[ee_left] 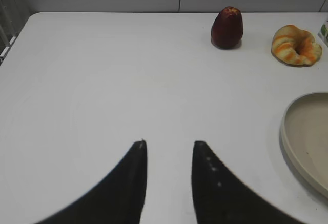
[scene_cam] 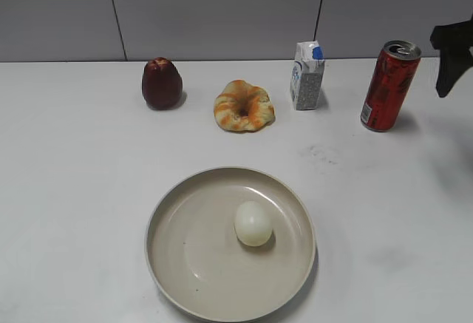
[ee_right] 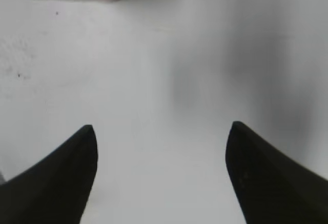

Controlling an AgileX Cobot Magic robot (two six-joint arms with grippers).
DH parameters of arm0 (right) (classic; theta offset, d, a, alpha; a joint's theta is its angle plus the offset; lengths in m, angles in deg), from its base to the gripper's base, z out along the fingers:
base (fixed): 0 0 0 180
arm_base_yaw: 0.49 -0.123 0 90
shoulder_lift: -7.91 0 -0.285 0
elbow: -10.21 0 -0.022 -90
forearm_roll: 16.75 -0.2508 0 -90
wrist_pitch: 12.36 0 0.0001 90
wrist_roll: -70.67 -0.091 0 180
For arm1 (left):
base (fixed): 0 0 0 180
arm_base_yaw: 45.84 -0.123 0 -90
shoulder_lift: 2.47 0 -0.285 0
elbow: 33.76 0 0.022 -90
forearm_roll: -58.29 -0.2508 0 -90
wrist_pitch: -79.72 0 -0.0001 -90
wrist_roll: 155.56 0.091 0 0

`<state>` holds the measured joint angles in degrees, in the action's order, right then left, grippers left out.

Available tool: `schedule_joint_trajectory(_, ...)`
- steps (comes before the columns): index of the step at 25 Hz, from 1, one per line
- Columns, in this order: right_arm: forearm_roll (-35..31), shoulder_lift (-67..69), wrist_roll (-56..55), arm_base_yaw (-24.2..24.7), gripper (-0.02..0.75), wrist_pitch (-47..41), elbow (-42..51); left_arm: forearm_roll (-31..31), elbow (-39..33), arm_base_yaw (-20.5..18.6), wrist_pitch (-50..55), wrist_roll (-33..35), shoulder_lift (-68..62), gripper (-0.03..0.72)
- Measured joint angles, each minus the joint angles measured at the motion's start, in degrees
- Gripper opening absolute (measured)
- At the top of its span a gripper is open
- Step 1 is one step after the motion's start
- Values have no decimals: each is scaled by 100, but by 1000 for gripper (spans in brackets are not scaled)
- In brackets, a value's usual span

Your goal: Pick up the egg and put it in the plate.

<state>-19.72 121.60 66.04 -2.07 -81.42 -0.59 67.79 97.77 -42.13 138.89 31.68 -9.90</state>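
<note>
The pale cream egg point(scene_cam: 253, 223) lies inside the beige-grey plate point(scene_cam: 177, 264) at the table's front centre, a little right of the plate's middle. The plate's rim also shows at the right edge of the left wrist view point(ee_left: 294, 147). My right gripper point(scene_cam: 448, 60) hangs at the far right edge, above the table beside the red can, open and empty; in its wrist view its fingers point(ee_right: 161, 147) are wide apart over bare table. My left gripper point(ee_left: 169, 147) is open and empty over bare table left of the plate; it is out of the exterior view.
A dark red apple point(scene_cam: 161, 83), a croissant-like bread point(scene_cam: 244, 106), a small milk carton point(scene_cam: 307, 76) and a red can point(scene_cam: 388, 86) stand in a row at the back. The apple point(ee_left: 227, 27) and the bread point(ee_left: 296, 45) also show in the left wrist view.
</note>
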Motion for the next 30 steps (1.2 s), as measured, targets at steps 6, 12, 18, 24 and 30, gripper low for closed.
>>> schedule_joint_trajectory(6, -32, -1624, 140, 0, 588, 26, 1918, 0, 0, 0, 0, 1, 0, 237)
schedule_joint_trajectory(12, -32, -3335, 188, 0, 588, 441, 3673, 0, 0, 0, 0, 4, 0, 237)
schedule_joint_trajectory(18, -34, -4909, 200, 0, 588, 845, 5083, 0, 0, 0, 0, 4, 0, 237)
schedule_joint_trajectory(24, -51, -6433, 202, 0, 588, 889, 5903, 0, 0, 0, 0, 4, 0, 237)
schedule_joint_trajectory(30, -83, -7992, 215, 0, 588, 894, 5942, 0, 0, 0, 0, 4, 0, 237)
